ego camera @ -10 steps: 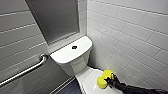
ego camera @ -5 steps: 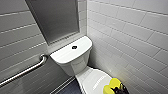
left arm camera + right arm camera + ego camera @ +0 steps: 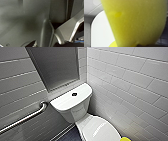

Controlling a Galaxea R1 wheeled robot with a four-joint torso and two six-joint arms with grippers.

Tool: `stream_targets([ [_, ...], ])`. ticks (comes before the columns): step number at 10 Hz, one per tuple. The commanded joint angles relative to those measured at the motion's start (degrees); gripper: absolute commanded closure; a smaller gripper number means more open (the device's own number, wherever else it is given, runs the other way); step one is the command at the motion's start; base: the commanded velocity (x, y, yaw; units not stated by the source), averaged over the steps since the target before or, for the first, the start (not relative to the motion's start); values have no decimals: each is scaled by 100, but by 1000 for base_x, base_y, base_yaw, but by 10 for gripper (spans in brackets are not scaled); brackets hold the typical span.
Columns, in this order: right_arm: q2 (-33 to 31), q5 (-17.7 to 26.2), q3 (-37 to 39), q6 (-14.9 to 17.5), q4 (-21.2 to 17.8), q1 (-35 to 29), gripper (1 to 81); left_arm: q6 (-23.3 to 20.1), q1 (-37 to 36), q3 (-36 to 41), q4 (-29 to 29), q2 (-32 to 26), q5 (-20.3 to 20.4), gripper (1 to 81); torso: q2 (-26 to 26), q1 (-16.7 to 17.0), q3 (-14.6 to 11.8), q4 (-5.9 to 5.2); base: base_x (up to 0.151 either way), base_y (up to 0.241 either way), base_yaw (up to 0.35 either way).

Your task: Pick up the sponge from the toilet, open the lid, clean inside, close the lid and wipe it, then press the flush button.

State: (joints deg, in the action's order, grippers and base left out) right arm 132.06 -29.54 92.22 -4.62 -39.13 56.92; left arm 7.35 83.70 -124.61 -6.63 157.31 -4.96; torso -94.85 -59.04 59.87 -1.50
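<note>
The white toilet (image 3: 71, 109) stands in the corner, with the round dark flush button (image 3: 74, 94) in the middle of its tank top. Its lid (image 3: 100, 128) lies shut. A sliver of the yellow sponge (image 3: 125, 139) shows at the lower edge of the head view, off the lid's near right side. In the right wrist view the sponge (image 3: 134, 22) looms large and close, with the white lid (image 3: 100, 32) behind it; my right gripper is shut on it. The left wrist view shows dark parts of my own body, and that gripper stands open with nothing in it.
A steel grab bar (image 3: 25, 118) runs along the grey tiled wall on the left. A grey recessed panel (image 3: 55, 67) sits above the tank. White tiles (image 3: 130, 84) cover the right wall close beside the toilet. Dark floor (image 3: 70, 135) shows left of the bowl.
The sponge and my right gripper have drawn back off the lid toward the lower right edge of the head view. The toilet has stayed in place.
</note>
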Motion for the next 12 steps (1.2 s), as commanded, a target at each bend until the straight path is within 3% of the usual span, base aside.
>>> stream_targets([
  [1,-739,63,-610,-21,195,736,811,-32,72,104,13,-76,-479,10,0,0,0,0,0,0,0],
  [4,-1214,-342,-1346,-4,582,1283,811,-41,72,121,4,-94,-479,10,0,0,-2,0,0,0,0],
  [7,-1741,-1168,-2876,215,758,1336,811,-41,72,148,-14,-85,-471,10,-2,0,-2,0,0,0,0],
  [10,-1769,-1107,-3413,821,566,915,811,-49,72,148,-14,-76,-444,10,-2,0,-2,0,0,0,0],
  [12,-1584,-1072,-3651,1550,-66,406,811,-41,72,139,-14,-85,-444,10,-2,0,-2,0,0,0,0],
])
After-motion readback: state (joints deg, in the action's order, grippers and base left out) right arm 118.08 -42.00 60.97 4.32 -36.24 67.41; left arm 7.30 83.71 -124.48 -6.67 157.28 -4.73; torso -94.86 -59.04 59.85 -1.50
